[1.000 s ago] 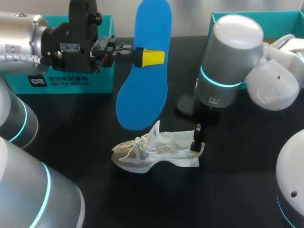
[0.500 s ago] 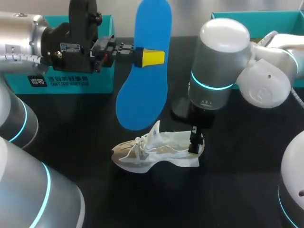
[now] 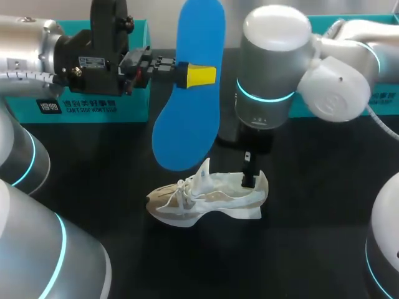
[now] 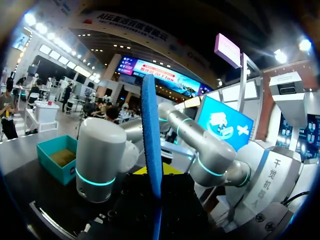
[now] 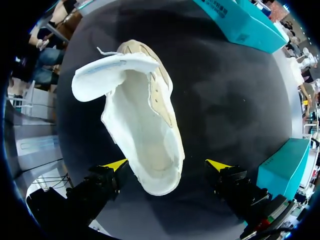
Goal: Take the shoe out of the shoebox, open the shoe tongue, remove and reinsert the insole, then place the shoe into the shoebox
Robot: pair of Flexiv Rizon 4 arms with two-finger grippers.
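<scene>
The white shoe lies on the black table with its toe to the left and its tongue pulled up. My right gripper hovers over the heel. In the right wrist view the gripper is open, and the empty heel of the shoe sits between its fingers without touching them. My left gripper holds the blue insole upright above the table, behind the shoe. The left wrist view shows that insole edge-on between the fingers.
A teal shoebox stands at the back left behind my left arm. A second teal box is at the back right, also seen beside the right gripper. Bare black table lies in front of the shoe.
My right arm has swung left, and its gripper has moved from the heel's outer edge to over the heel opening. The left arm and the insole have stayed still.
</scene>
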